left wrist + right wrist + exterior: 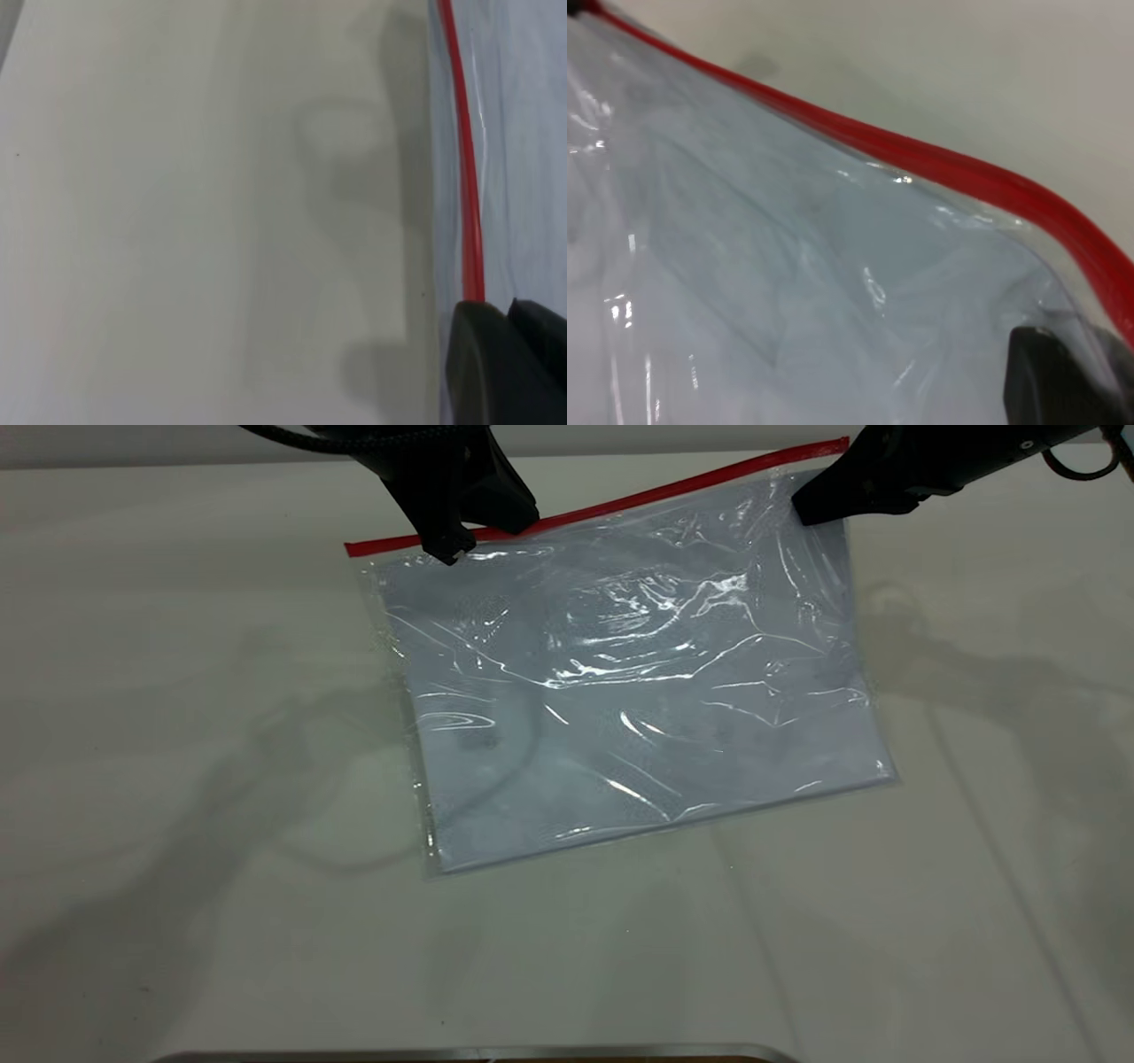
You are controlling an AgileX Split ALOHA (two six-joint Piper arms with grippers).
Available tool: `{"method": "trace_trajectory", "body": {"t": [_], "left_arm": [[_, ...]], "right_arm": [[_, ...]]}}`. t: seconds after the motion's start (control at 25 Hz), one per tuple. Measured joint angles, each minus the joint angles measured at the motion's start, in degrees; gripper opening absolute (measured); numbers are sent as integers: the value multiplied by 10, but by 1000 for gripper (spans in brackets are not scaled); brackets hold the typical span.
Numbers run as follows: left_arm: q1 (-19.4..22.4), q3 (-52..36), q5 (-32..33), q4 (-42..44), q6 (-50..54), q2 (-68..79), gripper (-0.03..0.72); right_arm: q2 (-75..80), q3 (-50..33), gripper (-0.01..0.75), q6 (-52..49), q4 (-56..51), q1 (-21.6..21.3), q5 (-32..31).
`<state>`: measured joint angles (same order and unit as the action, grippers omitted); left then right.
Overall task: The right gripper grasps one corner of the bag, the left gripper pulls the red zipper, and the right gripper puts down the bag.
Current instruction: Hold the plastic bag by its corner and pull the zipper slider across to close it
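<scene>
**Exterior view: bag held up skewed above the table, both grippers at its red edge**

Exterior view looks steeply down. Bag (633, 682) is held up above the pale table (177, 779), at the far middle of the scene. Clear plastic, crinkled, white sheets inside. Long axis runs left to right but skewed: the left end sits nearer the camera, the right end farther. Red zipper (673, 485) runs along the far long edge, climbing from the far-left corner up to the far-right corner. Slider tab not made out.

Left gripper (452, 549) comes down from the far side onto the red strip close to its left end. Fingertips meet at the strip, tips together. Left wrist view shows the red zipper (468, 204) running straight into the dark fingertips (487, 354), with table (177, 221) bare on one side and bag (532, 133) on the other. Reads as closed on the zipper.

Right gripper (811, 506) reaches in from the far right, tip on the plastic just below the red strip at the corner of the bag (828, 460). Right wrist view shows the bag (744, 266) bulging up, red zipper (948, 164) curving over it, one dark finger (1050, 381) under or behind the clear film. These fingers are closed on the corner.

Metal edge (478, 1054) at the near rim of the scene.
</scene>
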<state>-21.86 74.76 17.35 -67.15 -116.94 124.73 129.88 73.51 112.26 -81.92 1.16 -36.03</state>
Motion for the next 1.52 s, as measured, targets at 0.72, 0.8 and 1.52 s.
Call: {"method": "trace_trajectory", "body": {"t": [0.72,0.8,1.52], "left_arm": [[41,-19,0,6,11,0,9],[41,-19,1,6,11,0,10],[41,-19,2,4,12,0,34]], "right_arm": [[0,-2,41,-2,-22,-5,58],[0,-2,41,-4,-4,-5,37],[0,-2,41,-95,134,-5,-135]]}}
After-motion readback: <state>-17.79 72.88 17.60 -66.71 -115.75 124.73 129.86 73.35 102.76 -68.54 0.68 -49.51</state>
